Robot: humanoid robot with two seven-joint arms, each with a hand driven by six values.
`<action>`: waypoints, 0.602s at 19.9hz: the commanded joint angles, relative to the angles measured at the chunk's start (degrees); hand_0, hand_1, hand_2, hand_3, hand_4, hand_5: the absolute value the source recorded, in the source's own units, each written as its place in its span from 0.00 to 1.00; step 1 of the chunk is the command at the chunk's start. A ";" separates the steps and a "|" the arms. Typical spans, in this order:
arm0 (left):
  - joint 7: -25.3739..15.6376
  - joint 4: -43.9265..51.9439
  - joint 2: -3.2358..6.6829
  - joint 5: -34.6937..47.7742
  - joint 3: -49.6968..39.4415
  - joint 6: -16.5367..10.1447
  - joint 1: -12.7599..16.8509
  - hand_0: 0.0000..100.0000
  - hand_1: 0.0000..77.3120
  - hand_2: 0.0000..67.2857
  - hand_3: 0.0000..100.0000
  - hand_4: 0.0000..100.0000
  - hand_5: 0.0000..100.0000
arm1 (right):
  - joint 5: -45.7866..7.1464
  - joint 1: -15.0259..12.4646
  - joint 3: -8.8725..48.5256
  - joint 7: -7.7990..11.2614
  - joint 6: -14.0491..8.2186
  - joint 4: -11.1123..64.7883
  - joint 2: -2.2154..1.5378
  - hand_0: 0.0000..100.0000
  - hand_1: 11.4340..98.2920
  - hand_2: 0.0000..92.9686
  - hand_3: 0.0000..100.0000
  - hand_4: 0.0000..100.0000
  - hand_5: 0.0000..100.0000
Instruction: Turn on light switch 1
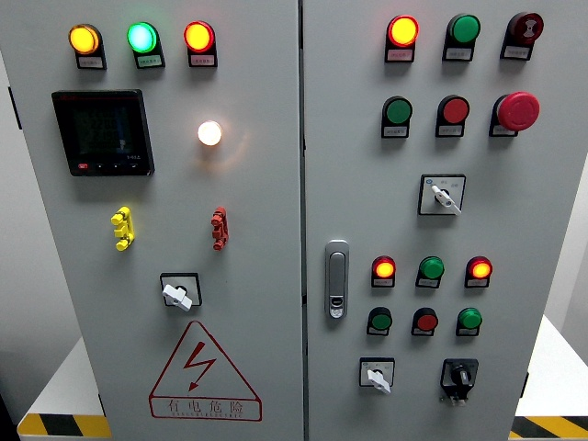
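No robot hand or arm shows, so whether either is released or clenched cannot be told. The grey cabinet (257, 211) has two doors. On the left door sit three lit lamps across the top, a dark meter (101, 131), a glowing white lamp (209, 133), one yellow (122, 228) and one red terminal (219, 228), and one white rotary switch (178, 294) above the warning triangle (204, 372). The right door carries three more rotary switches. Labels are too small to read, so which is switch 1 is uncertain.

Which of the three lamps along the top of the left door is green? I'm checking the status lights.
The middle lamp is lit green; of the lamps on either side of it, the left glows amber and the right red.
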 commanded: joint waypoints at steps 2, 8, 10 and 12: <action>-0.35 13.09 -3.45 -15.18 14.00 -3.46 -2.27 0.00 0.16 0.37 0.36 0.56 0.47 | 0.00 0.01 0.02 0.01 0.00 0.07 0.00 0.00 0.10 0.00 0.20 0.19 0.10; 0.26 29.38 -9.10 -24.09 24.31 -15.94 0.61 0.00 0.09 0.27 0.13 0.38 0.30 | 0.00 0.01 -0.06 0.01 0.00 0.07 0.00 0.00 0.10 0.00 0.20 0.19 0.11; 0.79 29.66 -8.39 -24.09 25.10 -17.36 2.20 0.00 0.01 0.18 0.04 0.23 0.21 | 0.00 0.01 -0.06 0.01 0.00 0.07 0.00 0.00 0.10 0.00 0.20 0.19 0.11; 1.40 29.66 -8.21 -24.09 25.11 -17.36 2.91 0.00 0.00 0.12 0.02 0.13 0.14 | 0.00 0.01 0.02 0.01 0.00 0.06 0.00 0.00 0.10 0.00 0.20 0.19 0.11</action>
